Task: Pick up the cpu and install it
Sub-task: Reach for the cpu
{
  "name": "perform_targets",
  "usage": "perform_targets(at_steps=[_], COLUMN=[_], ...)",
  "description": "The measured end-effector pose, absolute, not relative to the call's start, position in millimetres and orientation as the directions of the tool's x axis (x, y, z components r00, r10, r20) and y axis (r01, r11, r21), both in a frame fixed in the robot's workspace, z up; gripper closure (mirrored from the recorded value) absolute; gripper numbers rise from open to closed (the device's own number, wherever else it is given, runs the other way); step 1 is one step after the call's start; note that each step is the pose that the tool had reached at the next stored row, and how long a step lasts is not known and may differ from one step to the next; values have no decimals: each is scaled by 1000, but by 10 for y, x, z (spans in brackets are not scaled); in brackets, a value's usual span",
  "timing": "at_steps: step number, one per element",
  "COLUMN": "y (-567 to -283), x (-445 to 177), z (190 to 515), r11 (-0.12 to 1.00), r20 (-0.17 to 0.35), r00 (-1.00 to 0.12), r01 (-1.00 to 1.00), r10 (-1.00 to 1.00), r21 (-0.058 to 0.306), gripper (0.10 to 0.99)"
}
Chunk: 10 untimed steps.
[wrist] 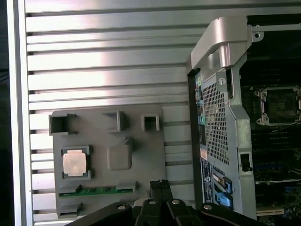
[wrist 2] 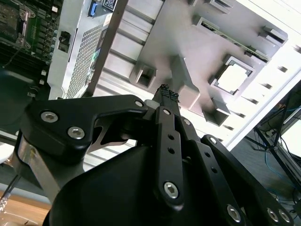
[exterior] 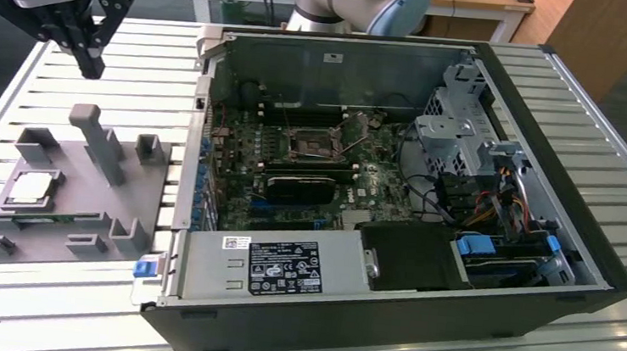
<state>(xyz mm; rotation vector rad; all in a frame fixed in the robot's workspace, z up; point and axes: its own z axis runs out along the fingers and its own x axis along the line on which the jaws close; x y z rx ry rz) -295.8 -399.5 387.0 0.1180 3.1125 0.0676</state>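
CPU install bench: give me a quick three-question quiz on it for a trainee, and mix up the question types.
1. True or false: the cpu sits in the grey fixture tray, not in the motherboard socket.
2. Multiple choice: the gripper is A) clamped on the cpu, B) shut on nothing above the table, C) down inside the computer case.
3. Short answer: in the exterior view, on which side of the computer case is the grey fixture tray?
Key: 1 true; 2 B; 3 the exterior view's left.
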Motion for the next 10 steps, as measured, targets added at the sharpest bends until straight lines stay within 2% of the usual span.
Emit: perform_targets(at_steps=[10], y=[-4008], x=[-3158], z=[3864], r11=[996], r20=[-24], r00=[-997], r01=[75], r10=[76], r21=[44], gripper=[980])
